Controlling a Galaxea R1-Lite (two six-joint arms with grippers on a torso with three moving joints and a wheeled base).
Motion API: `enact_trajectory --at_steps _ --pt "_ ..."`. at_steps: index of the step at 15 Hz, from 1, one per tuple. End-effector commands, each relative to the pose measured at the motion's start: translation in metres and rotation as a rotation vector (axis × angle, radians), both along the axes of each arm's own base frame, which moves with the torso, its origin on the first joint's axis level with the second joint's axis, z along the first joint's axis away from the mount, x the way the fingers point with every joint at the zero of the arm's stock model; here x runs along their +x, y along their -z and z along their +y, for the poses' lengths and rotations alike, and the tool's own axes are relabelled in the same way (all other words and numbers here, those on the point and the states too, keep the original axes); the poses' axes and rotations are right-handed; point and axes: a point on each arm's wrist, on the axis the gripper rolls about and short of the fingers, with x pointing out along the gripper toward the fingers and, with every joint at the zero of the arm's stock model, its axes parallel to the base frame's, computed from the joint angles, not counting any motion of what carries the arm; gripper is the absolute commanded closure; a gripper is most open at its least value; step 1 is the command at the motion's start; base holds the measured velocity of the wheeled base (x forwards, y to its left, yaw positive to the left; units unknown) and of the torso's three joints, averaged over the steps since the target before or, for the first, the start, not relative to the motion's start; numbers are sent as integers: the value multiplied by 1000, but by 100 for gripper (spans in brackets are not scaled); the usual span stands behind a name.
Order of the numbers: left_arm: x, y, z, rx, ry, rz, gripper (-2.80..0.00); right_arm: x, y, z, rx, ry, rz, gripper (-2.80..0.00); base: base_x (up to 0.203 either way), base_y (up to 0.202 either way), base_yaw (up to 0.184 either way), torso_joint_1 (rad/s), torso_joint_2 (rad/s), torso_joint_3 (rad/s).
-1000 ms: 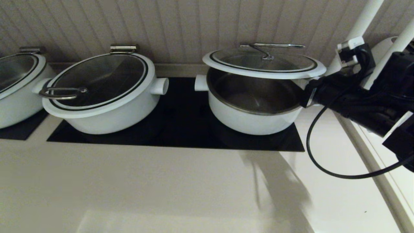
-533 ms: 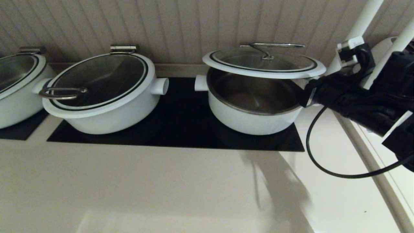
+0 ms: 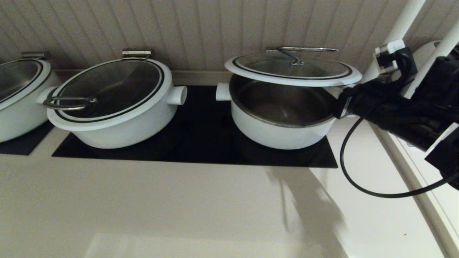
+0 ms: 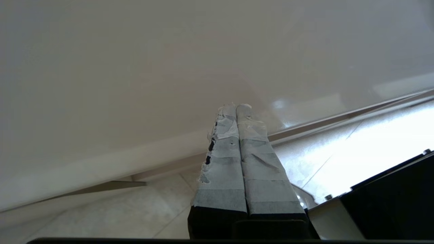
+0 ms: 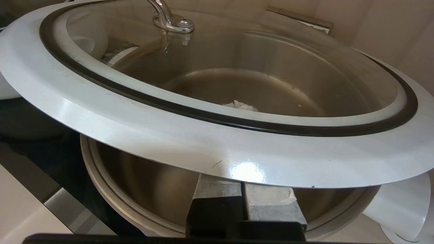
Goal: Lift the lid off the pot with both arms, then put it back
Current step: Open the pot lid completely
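Note:
The pot [image 3: 283, 132] stands at the right end of the black cooktop, and its steel interior [image 5: 142, 179] shows. The lid [image 3: 292, 70] is raised above it and nearly level, still close to the pot at the back, where its hinge [image 5: 298, 21] is. Its steel bar handle [image 3: 301, 50] stands over the glass. My right gripper [image 3: 340, 103] is shut. Its taped fingers [image 5: 217, 191] reach in under the lid's white rim [image 5: 210, 149], which rests on them. My left gripper [image 4: 236, 106] is shut, empty and parked away from the pots.
A second white pot [image 3: 118, 122] with a closed lid and an overhanging loop handle [image 3: 68, 103] sits to the left on the cooktop [image 3: 200, 143]. A third pot [image 3: 18, 96] is at the far left. A ribbed wall runs behind. Pale counter lies in front.
The lid and my right gripper have stayed where they were. Nothing else has moved either.

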Motion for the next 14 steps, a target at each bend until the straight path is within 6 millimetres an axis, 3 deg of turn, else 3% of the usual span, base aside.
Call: enact_trajectory --at_steps 1,9,14 --pt "0 0 0 24 12 -3 0 1 0 0 1 -2 -6 0 0 0 0 0 0 0" --pt "2 0 -1 25 8 13 0 1 0 1 1 -1 -5 0 0 0 0 0 0 0" --pt "4 0 -2 18 -88 43 0 2 0 1 0 -1 -4 0 0 0 0 0 0 0"
